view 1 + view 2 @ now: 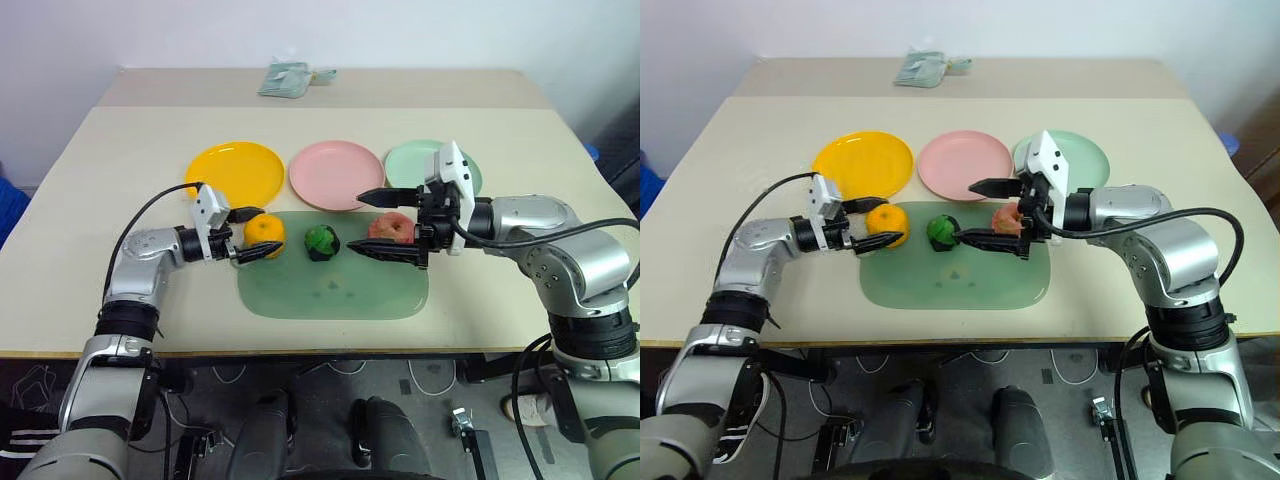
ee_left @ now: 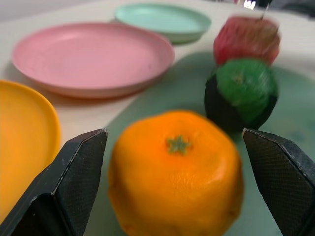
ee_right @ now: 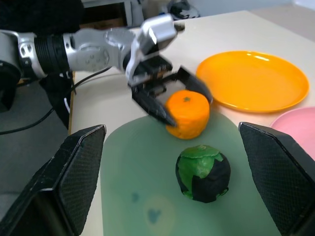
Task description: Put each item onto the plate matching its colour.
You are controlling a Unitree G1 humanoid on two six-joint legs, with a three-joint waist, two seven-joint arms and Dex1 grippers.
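Observation:
An orange-yellow mandarin (image 1: 265,234), a dark green knobbly ball (image 1: 321,241) and a pink-red apple (image 1: 390,228) stand in a row on the far part of a translucent green mat (image 1: 330,285). Behind the mat lie a yellow plate (image 1: 235,172), a pink plate (image 1: 336,173) and a mint green plate (image 1: 408,162), none with anything on it. My left gripper (image 1: 266,232) is open, one finger on each side of the mandarin, with small gaps showing in the left wrist view. My right gripper (image 1: 356,222) hangs open above the mat, pointing left, between the ball and the apple.
A folded pale green cloth (image 1: 290,78) lies at the table's far edge. My right arm partly covers the mint plate. The near table edge (image 1: 320,352) runs just in front of the mat.

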